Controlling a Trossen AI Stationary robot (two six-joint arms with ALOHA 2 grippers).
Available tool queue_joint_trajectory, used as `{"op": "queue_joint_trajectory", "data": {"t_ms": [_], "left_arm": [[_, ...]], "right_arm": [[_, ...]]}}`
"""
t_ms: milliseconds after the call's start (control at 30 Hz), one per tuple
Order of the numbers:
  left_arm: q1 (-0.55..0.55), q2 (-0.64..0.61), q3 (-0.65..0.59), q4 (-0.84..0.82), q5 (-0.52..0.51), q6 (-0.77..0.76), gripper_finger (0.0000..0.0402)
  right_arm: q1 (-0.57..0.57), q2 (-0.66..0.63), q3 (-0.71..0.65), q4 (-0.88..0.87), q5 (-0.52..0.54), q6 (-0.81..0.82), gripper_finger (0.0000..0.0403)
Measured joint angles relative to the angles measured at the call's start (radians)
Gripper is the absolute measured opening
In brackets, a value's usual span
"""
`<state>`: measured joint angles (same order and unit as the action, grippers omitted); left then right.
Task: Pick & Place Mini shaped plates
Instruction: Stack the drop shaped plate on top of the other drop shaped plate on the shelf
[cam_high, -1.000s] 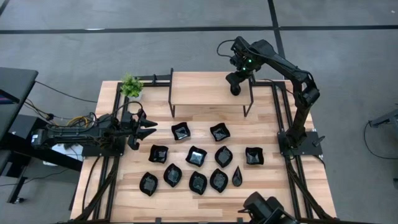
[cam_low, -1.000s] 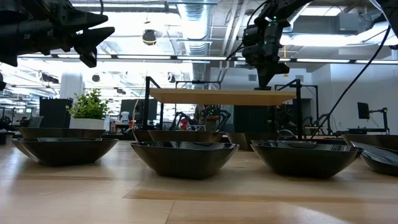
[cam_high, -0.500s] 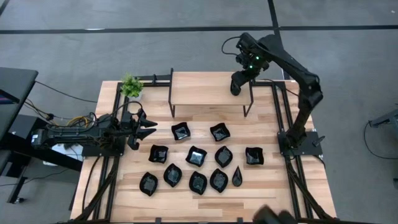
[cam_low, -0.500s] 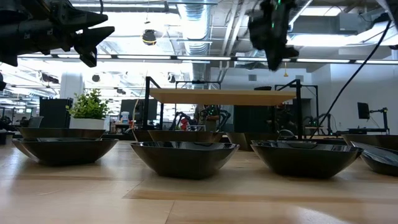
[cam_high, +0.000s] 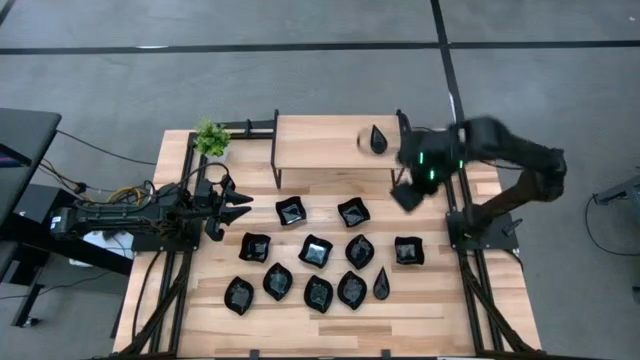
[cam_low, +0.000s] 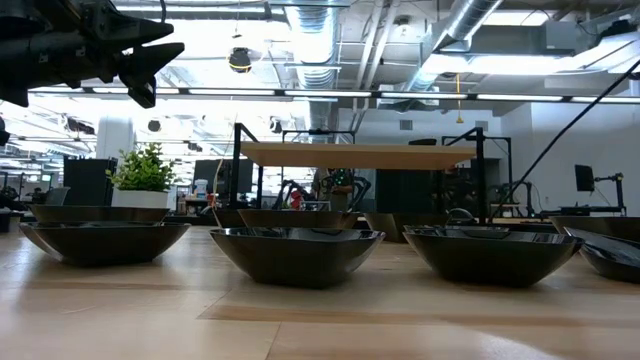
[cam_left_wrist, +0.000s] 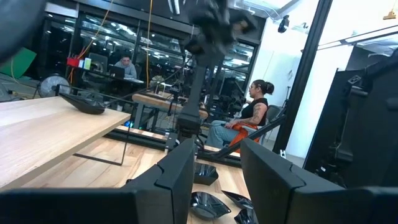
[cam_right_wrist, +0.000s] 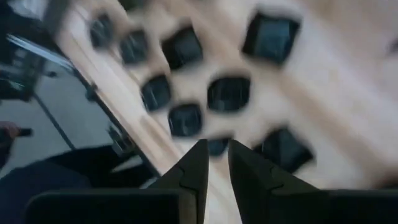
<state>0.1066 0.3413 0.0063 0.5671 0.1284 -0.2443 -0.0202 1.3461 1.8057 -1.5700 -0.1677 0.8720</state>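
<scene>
My right gripper (cam_high: 408, 193) hangs empty above the table's right side, just off the right end of the raised wooden shelf (cam_high: 320, 140), its two fingers (cam_right_wrist: 194, 167) set narrowly apart with nothing between them. A teardrop plate (cam_high: 377, 139) sits on the shelf near its right end. The other mini shaped plates (cam_high: 315, 250) lie spread in loose rows across the table (cam_high: 160, 330) nearer the front. My left gripper (cam_high: 236, 205) waits at the left side, its fingers (cam_left_wrist: 177, 171) parted and empty, near the small green plant (cam_high: 210, 137).
</scene>
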Motion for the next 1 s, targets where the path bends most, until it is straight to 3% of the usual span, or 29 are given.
{"op": "queue_joint_trajectory", "data": {"t_ms": [200, 367, 500, 600, 1000], "left_arm": [[0.000, 0.000, 0.000, -0.001, 0.000, 0.000, 0.0132], [0.000, 0.000, 0.000, -0.001, 0.000, 0.000, 0.0132], [0.000, 0.000, 0.000, -0.001, 0.000, 0.000, 0.0132], [0.000, 0.000, 0.000, 0.000, 0.000, 0.000, 0.0132], [0.000, 0.000, 0.000, -0.001, 0.000, 0.000, 0.0132]], "right_arm": [[0.307, -0.026, -0.293, 0.063, 0.039, 0.374, 0.0058], [0.454, -0.004, -0.521, 0.339, 0.067, 0.565, 0.0058], [0.510, 0.027, -0.655, 0.576, 0.072, 0.668, 0.0062], [0.551, 0.057, -0.710, 0.659, 0.084, 0.721, 0.0073], [0.589, 0.238, -0.747, 0.702, 0.094, 0.779, 0.0127]]}}
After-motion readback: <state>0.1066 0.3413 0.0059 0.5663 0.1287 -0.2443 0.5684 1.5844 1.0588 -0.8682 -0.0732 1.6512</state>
